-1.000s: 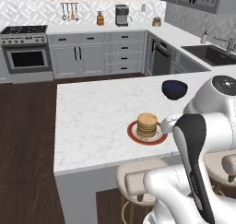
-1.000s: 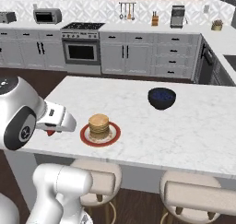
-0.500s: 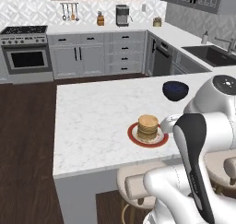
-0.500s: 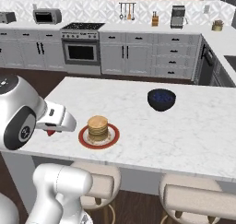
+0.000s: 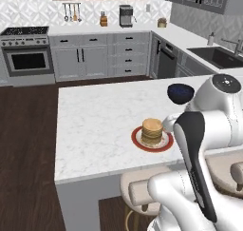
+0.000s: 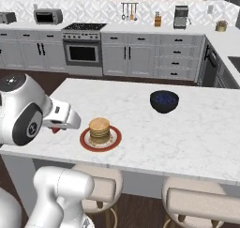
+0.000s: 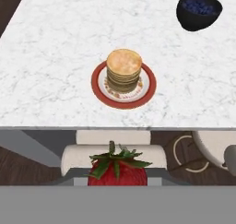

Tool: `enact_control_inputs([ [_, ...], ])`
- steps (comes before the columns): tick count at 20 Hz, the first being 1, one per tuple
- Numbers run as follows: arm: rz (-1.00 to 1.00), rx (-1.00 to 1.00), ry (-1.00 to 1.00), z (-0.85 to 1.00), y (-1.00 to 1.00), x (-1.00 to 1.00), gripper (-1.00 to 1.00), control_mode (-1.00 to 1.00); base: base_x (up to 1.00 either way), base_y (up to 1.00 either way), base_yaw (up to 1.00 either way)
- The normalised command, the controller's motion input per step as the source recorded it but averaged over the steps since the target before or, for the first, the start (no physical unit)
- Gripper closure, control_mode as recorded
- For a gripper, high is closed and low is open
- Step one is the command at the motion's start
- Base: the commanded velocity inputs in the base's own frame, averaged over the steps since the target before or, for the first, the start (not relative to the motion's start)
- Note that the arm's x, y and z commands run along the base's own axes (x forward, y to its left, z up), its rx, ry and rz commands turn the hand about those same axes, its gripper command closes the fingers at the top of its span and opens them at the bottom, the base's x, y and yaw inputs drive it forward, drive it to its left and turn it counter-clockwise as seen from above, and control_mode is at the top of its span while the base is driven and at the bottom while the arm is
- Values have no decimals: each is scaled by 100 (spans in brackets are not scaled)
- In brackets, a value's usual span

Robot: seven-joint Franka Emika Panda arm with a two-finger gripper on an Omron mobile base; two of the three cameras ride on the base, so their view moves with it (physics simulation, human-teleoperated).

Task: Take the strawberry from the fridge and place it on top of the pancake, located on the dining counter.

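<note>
The strawberry [image 7: 117, 171], red with green leaves, sits at the bottom of the hand view, and my gripper [image 6: 58, 126] is shut on it. In the right base view it hangs just above the near left edge of the dining counter [image 6: 187, 133], a short way left of the pancake [image 6: 99, 130]. The pancake [image 7: 123, 68] is a small tan stack on a red-rimmed white plate [image 7: 99, 90], ahead of the strawberry and apart from it. In the left base view the pancake [image 5: 152, 130] stands near the counter's front edge, beside my arm. The fridge is out of view.
A dark bowl of blueberries [image 6: 164, 101] stands farther back on the counter, right of the plate. Beige stools [image 6: 98, 187] are tucked under the near edge. Wall cabinets, an oven [image 5: 27, 60] and a sink [image 5: 218, 56] lie beyond dark wood floor.
</note>
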Motion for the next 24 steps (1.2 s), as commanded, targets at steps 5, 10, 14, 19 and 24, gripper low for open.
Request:
enact_control_inputs([
  [5,0,0,1,0,0,100,100,-100,0,0,0],
  [10,0,0,9,-22,-10,100,100,-100,0,0,0],
  [14,0,0,12,-75,-31,100,100,-100,0,0,0],
  [19,0,0,2,-71,-15,100,100,-100,0,0,0],
  [24,0,0,4,-49,1,100,100,-100,0,0,0],
])
